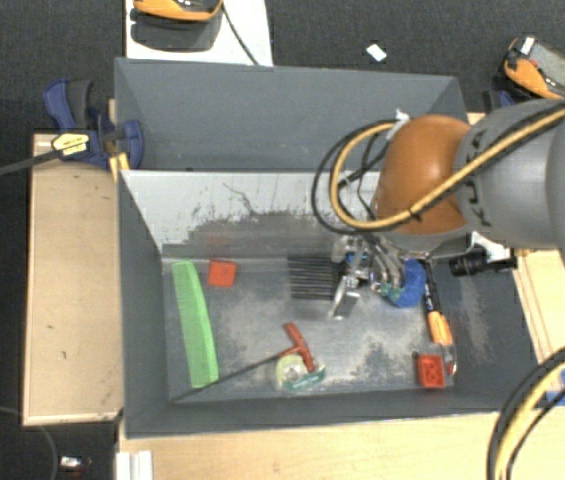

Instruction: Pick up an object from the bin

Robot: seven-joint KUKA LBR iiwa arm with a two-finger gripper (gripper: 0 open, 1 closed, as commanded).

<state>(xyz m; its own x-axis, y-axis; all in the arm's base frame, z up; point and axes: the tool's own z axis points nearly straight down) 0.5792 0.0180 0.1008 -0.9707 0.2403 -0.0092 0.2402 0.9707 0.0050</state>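
My gripper [344,301] hangs low in the middle of the bin, just under the arm's orange cover. Its tip is right beside the right end of a black comb [311,276] that lies flat toward the back wall. Whether it touches the comb is hard to say. A blue object [409,288] lies close on the gripper's right, partly hidden by the wrist. Just beyond it lies an orange-handled tool [437,324]. Nothing shows in the gripper.
A long green strip [194,322] lies along the left wall, with a small red block [222,273] by its far end. At the front lie a red-handled piece with a clear and green part [298,364] and a red block [430,370].
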